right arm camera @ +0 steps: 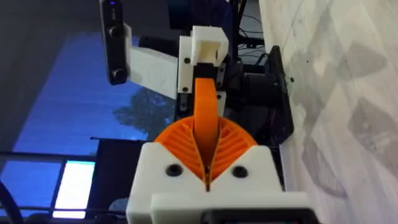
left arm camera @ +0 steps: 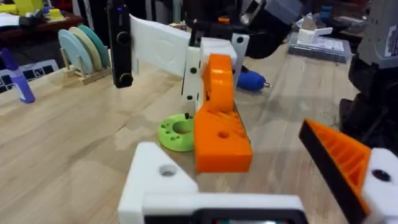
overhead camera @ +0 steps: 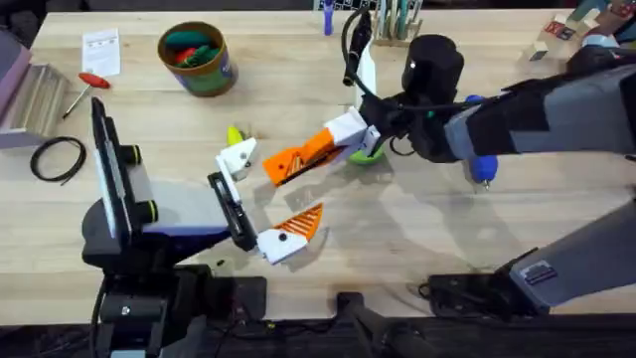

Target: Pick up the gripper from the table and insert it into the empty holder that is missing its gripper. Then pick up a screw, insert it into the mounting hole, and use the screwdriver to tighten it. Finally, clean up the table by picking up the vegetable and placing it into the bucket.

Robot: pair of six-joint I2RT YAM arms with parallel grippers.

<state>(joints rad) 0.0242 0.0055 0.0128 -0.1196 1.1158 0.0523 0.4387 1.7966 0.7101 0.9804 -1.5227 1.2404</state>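
Observation:
My right gripper reaches in from the right and is shut on the orange wedge-shaped gripper, held clear of the table. In the right wrist view its pads clamp the gripper. The wedge points at the empty white holder on my left gripper, which is open, with its one orange finger on the other side. The holder's mounting hole shows just short of the wedge. The blue screwdriver lies under the right arm. The yellow-green vegetable lies behind the holder. The bucket stands at the back left. I cannot make out a screw.
A green disc lies under the right gripper. A red-handled screwdriver, a paper slip and a black cable loop are at the left. A rack of plates stands at the back.

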